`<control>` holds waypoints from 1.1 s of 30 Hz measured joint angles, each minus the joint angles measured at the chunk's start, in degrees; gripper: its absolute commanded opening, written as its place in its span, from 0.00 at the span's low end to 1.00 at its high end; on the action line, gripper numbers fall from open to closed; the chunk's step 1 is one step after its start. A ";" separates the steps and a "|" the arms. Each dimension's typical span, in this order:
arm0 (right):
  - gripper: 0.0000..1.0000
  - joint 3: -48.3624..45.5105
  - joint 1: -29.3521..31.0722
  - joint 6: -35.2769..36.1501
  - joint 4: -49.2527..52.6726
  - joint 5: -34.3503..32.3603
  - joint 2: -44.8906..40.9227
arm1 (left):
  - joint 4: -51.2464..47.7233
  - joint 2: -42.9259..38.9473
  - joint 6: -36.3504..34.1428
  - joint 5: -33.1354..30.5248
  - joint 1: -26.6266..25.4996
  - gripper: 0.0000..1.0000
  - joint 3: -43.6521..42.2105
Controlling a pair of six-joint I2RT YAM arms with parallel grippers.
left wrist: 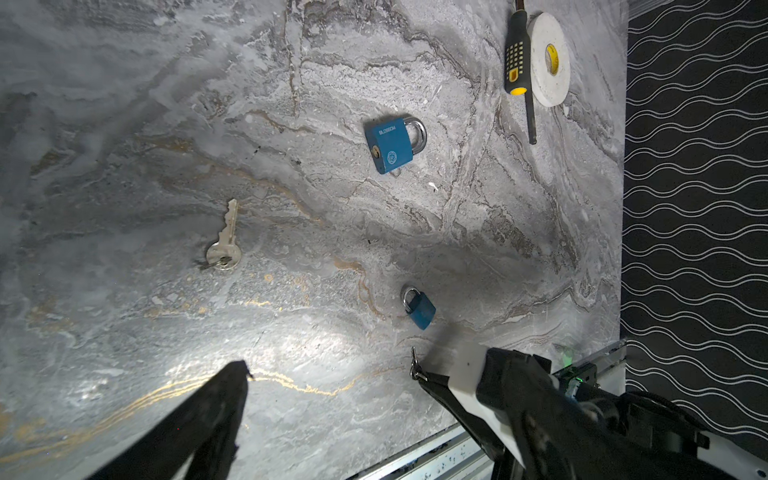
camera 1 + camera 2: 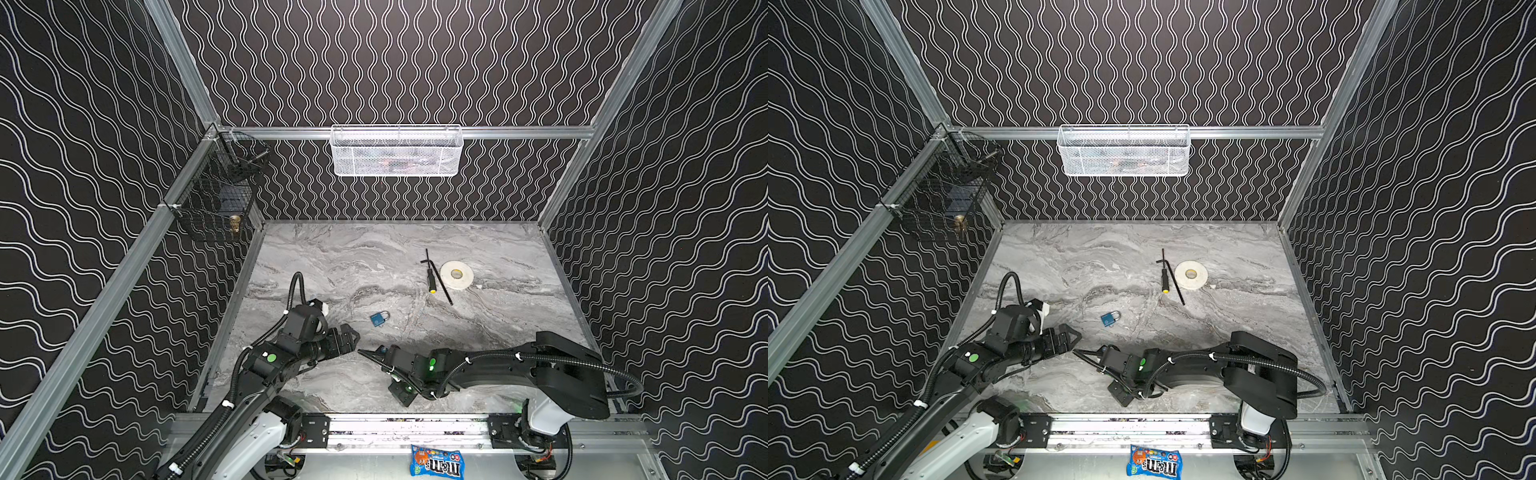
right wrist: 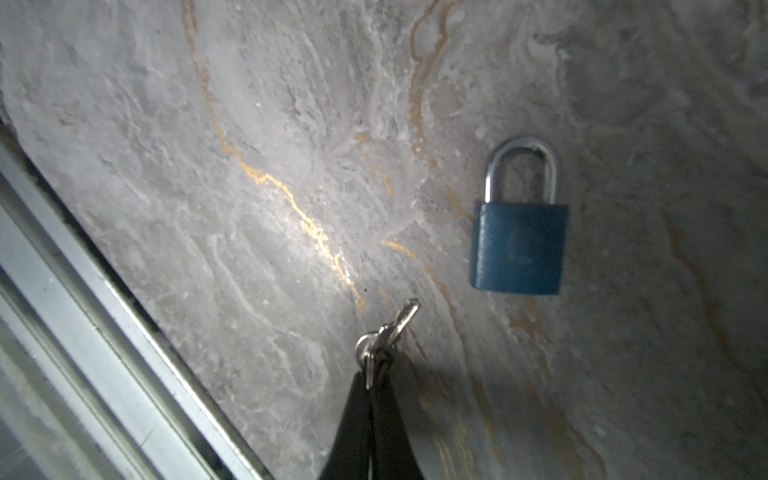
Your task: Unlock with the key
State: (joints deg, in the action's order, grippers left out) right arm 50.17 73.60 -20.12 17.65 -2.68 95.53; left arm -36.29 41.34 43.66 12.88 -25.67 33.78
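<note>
Grey marble-patterned tabletop inside black walls with white wavy lines: your right gripper has a small silver key, your left gripper has nothing.

Your right gripper's fingers are pressed together on that key's ring, and the blade pokes out past the tips, low over the table near its front edge. Just beyond the blade a small blue padlock lies flat with its shackle closed, near the key but apart from it. Your left gripper stands spread wide and empty, just beside the right one's tip. Farther back you have a larger blue padlock marked BLOSSOM lying flat, a loose silver key on the table well apart from it, and a black-and-yellow screwdriver just beside a white roll of tape.
</note>
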 measured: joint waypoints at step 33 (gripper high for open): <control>0.00 2.40 -7.69 6.58 -26.23 -12.44 -18.05 | 28.04 3.54 32.94 5.16 -0.13 0.99 5.64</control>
State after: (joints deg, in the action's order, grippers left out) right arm 52.58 65.91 -13.54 -8.58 -15.11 77.47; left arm -8.25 44.88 76.60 18.04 -25.80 39.42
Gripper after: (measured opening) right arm 0.050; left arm 0.986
